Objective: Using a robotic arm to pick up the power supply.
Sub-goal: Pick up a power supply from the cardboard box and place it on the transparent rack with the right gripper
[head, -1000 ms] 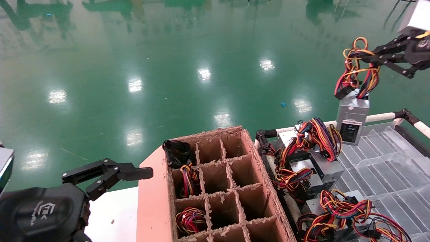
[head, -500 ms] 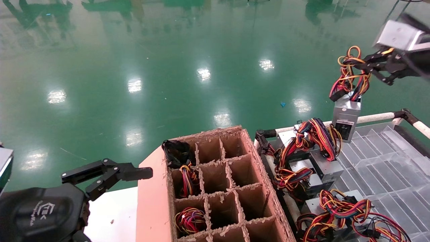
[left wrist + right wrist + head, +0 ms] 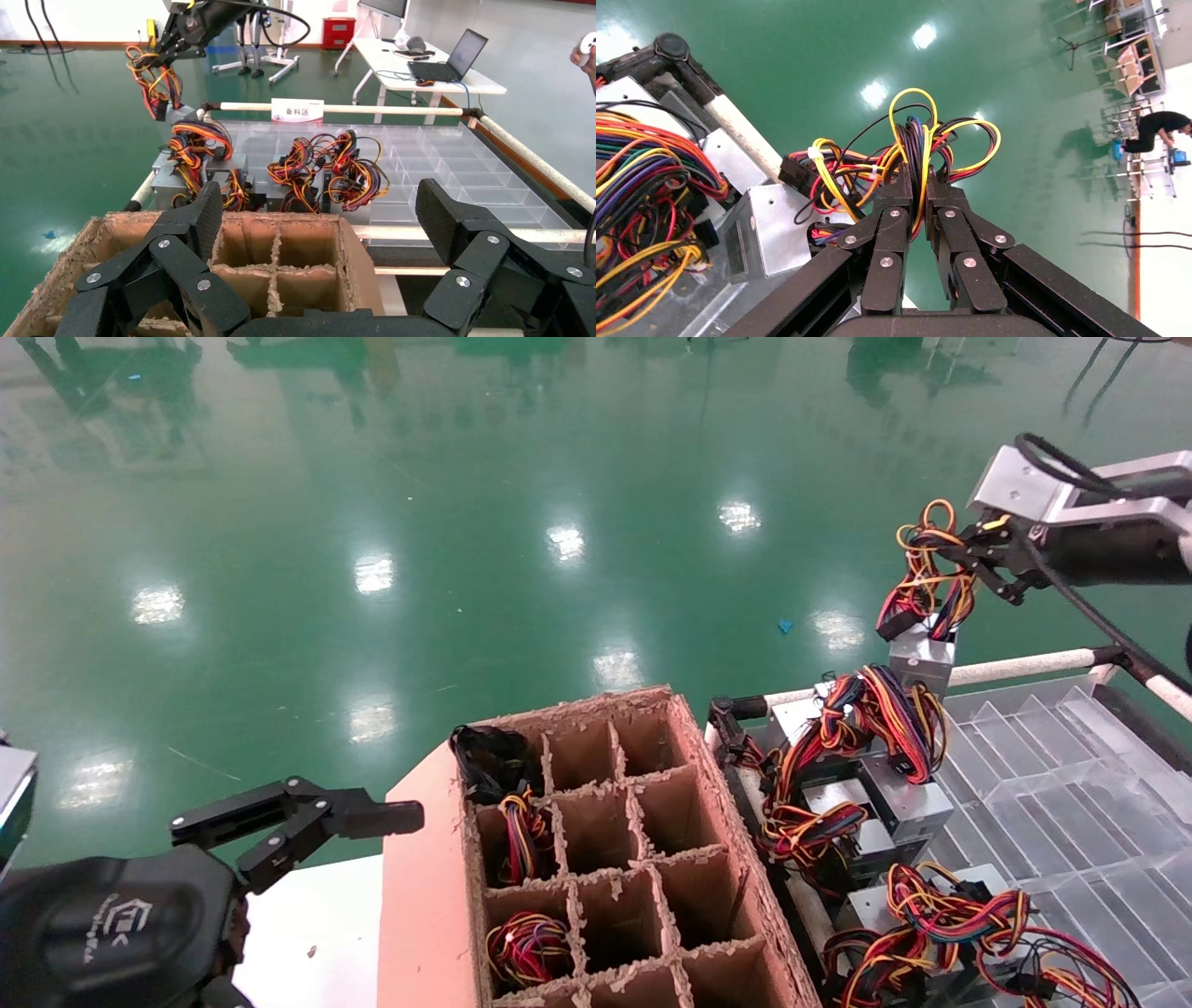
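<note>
- Left claw [image 3: 372,822] sits parked and open, just beside the brown carton [image 3: 615,859], holding nothing.
- Right claw [image 3: 968,556] is clamped on the wire bundle [image 3: 922,579]; the power supply [image 3: 922,658] hangs below it, over the clear tray [image 3: 1071,803].
- Lowering looks under way; next, I judge, carry it steadily so the wires do not slip.

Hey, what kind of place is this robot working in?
Likely a factory or assembly workshop: glossy green floor, a divided cardboard carton, and a tray rack stocked with wired power supplies.
</note>
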### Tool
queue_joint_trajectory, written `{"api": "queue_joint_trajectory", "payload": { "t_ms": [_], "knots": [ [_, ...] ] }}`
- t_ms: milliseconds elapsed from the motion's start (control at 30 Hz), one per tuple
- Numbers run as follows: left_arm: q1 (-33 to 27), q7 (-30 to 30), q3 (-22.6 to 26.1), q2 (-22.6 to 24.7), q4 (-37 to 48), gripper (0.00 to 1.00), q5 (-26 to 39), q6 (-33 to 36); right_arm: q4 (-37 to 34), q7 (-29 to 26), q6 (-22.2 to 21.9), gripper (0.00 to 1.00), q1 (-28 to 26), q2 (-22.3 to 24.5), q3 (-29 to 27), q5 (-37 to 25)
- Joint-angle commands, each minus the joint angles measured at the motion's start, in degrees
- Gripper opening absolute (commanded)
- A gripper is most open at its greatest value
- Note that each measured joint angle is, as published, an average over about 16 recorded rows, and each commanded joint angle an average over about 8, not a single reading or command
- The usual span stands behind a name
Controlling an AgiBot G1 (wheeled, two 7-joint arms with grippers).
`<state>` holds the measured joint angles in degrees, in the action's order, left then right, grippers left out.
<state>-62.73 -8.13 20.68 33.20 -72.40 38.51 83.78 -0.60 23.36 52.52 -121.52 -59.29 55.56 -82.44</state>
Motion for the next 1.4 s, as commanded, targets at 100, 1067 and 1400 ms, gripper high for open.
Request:
{"api": "queue_joint_trajectory", "payload": {
  "t_ms": [100,1067,1400],
  "knots": [
    [0.0,0.0,0.0,0.0,0.0,1.0,0.0,0.0,-0.1,-0.4,-0.9,0.0,1.3,-0.5,-0.4,0.6],
    [0.0,0.0,0.0,0.0,0.0,1.0,0.0,0.0,-1.0,-6.0,-3.0,0.0,12.1,4.0,-11.3,16.1],
    [0.0,0.0,0.0,0.0,0.0,1.0,0.0,0.0,-0.6,-7.7,-4.8,0.0,16.0,4.2,-16.2,23.1]
  ]
}}
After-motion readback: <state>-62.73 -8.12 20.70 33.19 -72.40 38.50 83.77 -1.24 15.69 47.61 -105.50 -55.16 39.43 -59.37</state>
